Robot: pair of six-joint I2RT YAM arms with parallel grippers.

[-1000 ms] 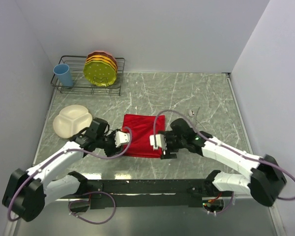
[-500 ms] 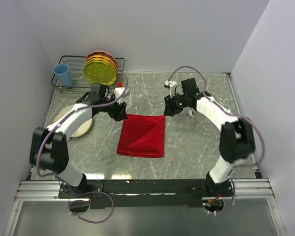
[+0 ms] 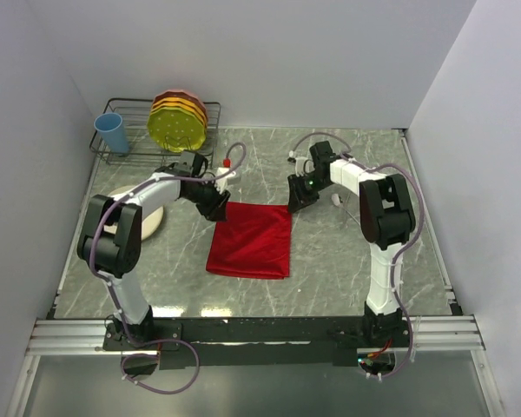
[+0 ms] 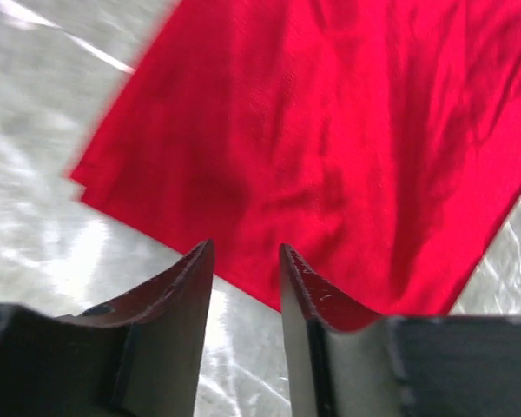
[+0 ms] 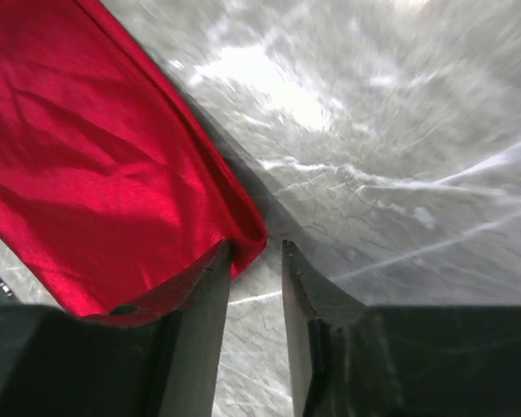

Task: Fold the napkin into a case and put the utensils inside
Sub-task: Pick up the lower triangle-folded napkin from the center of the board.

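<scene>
We see the whole table (image 3: 356, 252) from high over its near edge, while both wrist cams sit close, angled down, all three sharing the napkin (image 3: 252, 239).

item counts
one red napkin (image 3: 252, 239), one blue cup (image 3: 112, 133), one wire rack (image 3: 148, 153), one cream plate (image 3: 153, 221), roughly three stacked plates (image 3: 179, 122) (exact count unclear), two grippers: left gripper (image 3: 215, 207), right gripper (image 3: 295, 198).

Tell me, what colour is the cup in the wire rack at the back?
Light blue. The cup shows best in the top external view.
</scene>
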